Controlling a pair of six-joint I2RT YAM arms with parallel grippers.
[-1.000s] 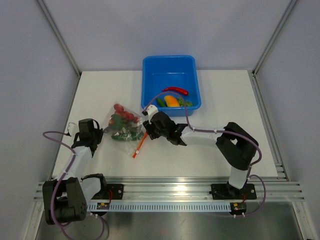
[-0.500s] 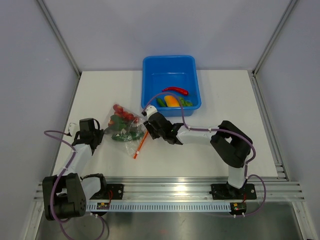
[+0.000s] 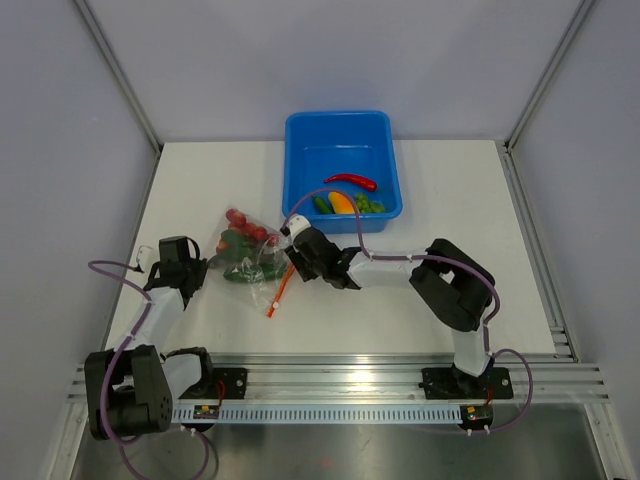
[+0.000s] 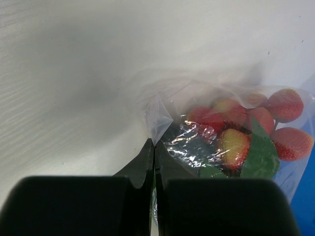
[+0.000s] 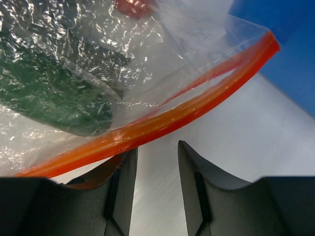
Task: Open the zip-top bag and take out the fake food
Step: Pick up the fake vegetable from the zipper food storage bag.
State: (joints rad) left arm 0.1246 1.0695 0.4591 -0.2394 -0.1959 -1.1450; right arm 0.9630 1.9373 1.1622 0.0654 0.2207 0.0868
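Beside the blue tub (image 3: 336, 115), toward the left arm, lies the zip-top bag (image 3: 245, 255): light, limp, slippery film, probably best taken by its stiffer zip strip (image 5: 162, 123). The left gripper (image 4: 154, 145) is clamped on the bag corner farthest from the tub. The right gripper (image 5: 156, 150) gapes empty just short of the strip.

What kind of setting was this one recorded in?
Probably a lab robot test cell: a white tabletop boxed in by plain grey panels on metal framing, a left arm and right arm bolted to an aluminium rail, and plastic toy food in a blue plastic tub.
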